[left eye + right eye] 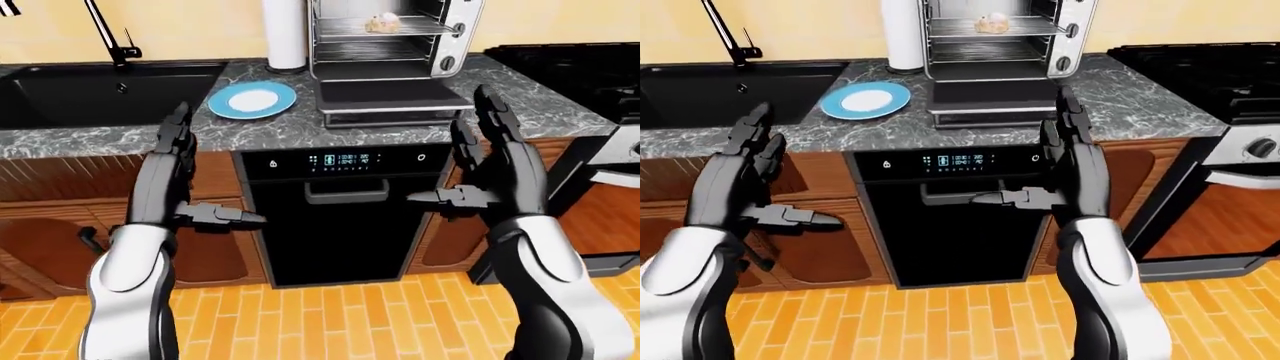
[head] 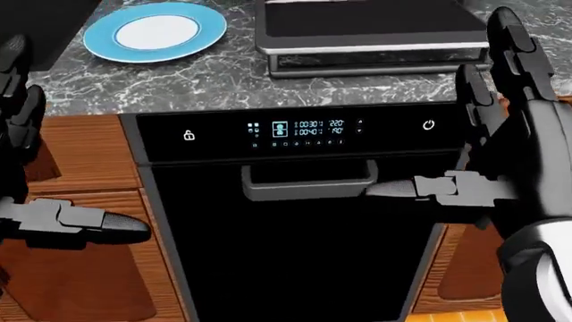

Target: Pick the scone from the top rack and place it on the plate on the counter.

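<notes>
Two of my views, the eye pair, take in the whole kitchen run, while my head view looks steeply down and catches only a strip of it. In the left-eye view the scone [image 1: 382, 22] sits on the top rack of the toaster oven [image 1: 395, 37], a pale lumpy shape on thin wire bars, with the oven door [image 1: 382, 94] folded down flat onto the counter [image 1: 120, 135]. My head view cuts the oven off above that door, so the scone does not show there at all.

The plate [image 2: 155, 31] is round, blue-rimmed with a white centre, and lies on the grey marbled stone to the left of the oven door. Below the counter is a glossy black dishwasher [image 1: 335, 217] with a lit display and a bar handle, set between brown wooden cabinet doors. The eye views also show a black sink [image 1: 95, 94] with a tap at the left, a white paper roll [image 1: 285, 34] beside the oven, and a black stove [image 1: 580, 75] at the right, cut by the frame.

My left hand [image 1: 178, 176] and right hand [image 1: 495, 169] are both raised before the cabinets, fingers spread straight upward, thumbs pointing inward, holding nothing. In my head view my left hand is half cut off by the left edge.
</notes>
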